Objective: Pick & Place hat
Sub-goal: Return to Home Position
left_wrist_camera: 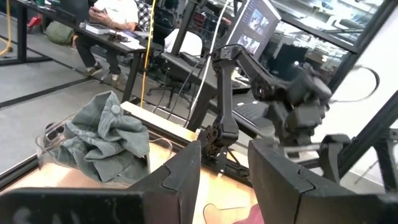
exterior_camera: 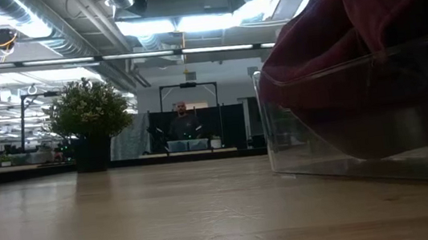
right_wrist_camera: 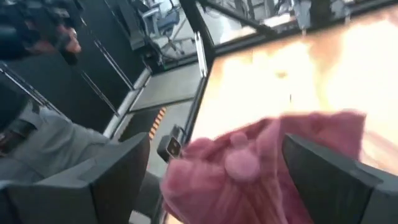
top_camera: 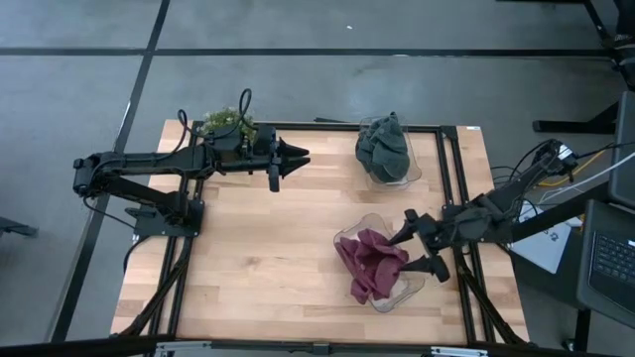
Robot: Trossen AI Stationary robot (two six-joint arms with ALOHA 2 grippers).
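Observation:
A maroon hat lies heaped in a clear plastic container on the table's near right part; the low view shows it close up. A grey-green hat sits in a second clear container at the far edge, also in the left wrist view. My right gripper is open beside the maroon hat's right side, and its fingers stand wide on either side of that hat. My left gripper is open and hovers over the far left part, pointing right at the grey-green hat.
A potted plant stands at the table's far left corner, just behind the left arm. Black rails frame the wooden table top. Bare wood lies between the two containers and across the near left part. A person sits far behind the table.

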